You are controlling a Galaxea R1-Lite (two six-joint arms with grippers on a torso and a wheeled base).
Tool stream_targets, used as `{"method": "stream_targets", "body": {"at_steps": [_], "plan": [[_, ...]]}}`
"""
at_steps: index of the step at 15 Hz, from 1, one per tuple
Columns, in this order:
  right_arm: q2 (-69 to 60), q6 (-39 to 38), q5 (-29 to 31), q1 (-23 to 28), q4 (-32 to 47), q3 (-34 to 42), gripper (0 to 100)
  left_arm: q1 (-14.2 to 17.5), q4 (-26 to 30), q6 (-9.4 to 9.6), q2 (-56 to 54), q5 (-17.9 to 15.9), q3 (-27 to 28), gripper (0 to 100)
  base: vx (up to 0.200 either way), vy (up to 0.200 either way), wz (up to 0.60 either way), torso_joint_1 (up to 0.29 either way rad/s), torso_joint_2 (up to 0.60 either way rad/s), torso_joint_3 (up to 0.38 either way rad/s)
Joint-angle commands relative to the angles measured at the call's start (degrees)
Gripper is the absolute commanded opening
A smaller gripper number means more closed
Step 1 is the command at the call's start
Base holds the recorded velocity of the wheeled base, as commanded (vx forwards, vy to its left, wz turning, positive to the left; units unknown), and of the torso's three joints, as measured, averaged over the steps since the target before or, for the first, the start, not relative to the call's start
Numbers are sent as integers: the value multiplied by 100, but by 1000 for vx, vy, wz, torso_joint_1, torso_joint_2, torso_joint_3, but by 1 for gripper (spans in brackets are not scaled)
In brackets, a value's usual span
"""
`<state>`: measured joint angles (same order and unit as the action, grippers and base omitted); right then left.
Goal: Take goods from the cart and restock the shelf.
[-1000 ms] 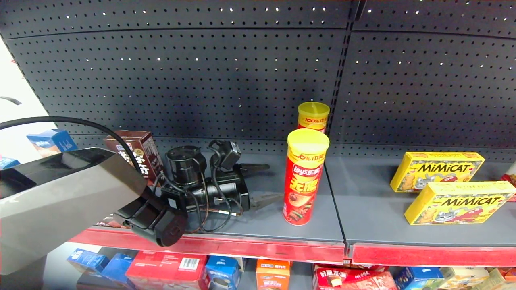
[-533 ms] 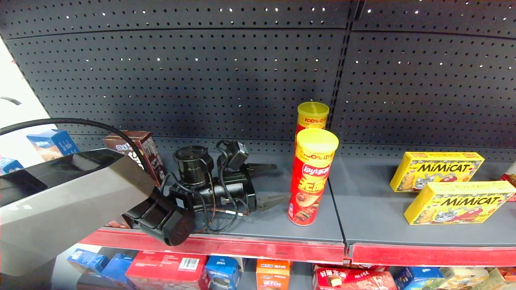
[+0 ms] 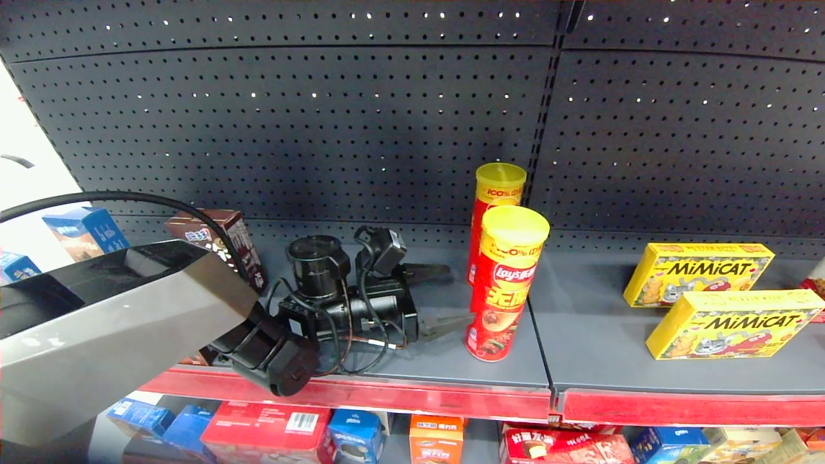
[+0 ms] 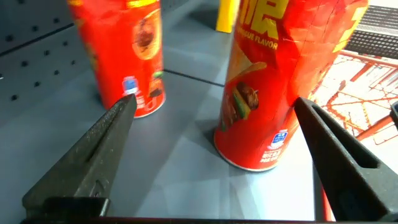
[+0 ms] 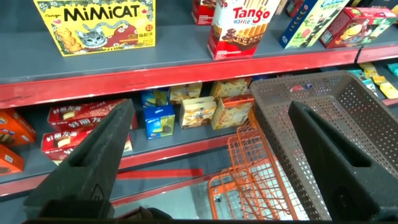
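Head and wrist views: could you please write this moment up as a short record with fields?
Front chip can: on the shelf, tilted, top leaning to the robot's right
Rear chip can: upright behind it, near the pegboard
Left hand: open, low over the shelf, aimed at the front can's lower half; contact unclear
Right hand: open, empty, by the grey basket on the orange cart
Yellow boxes: two, standing on their long edges on the shelf's right section
Brown box: standing at the back of the shelf's left section
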<state>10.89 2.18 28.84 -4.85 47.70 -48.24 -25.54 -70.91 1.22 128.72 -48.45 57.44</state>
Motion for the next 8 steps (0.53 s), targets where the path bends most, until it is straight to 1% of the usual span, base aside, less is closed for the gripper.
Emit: {"method": "stream_targets", "body": {"at_steps": [1, 8], "plan": [[1, 2, -1, -7, 2, -1, 100, -48, 7, 1, 13, 2, 13, 100, 0, 0, 0, 0, 0, 0], [-8, 2, -1, -7, 20, -45, 100, -136, -2, 1, 118, 37, 153, 100, 0, 0, 0, 0, 0, 0]]}}
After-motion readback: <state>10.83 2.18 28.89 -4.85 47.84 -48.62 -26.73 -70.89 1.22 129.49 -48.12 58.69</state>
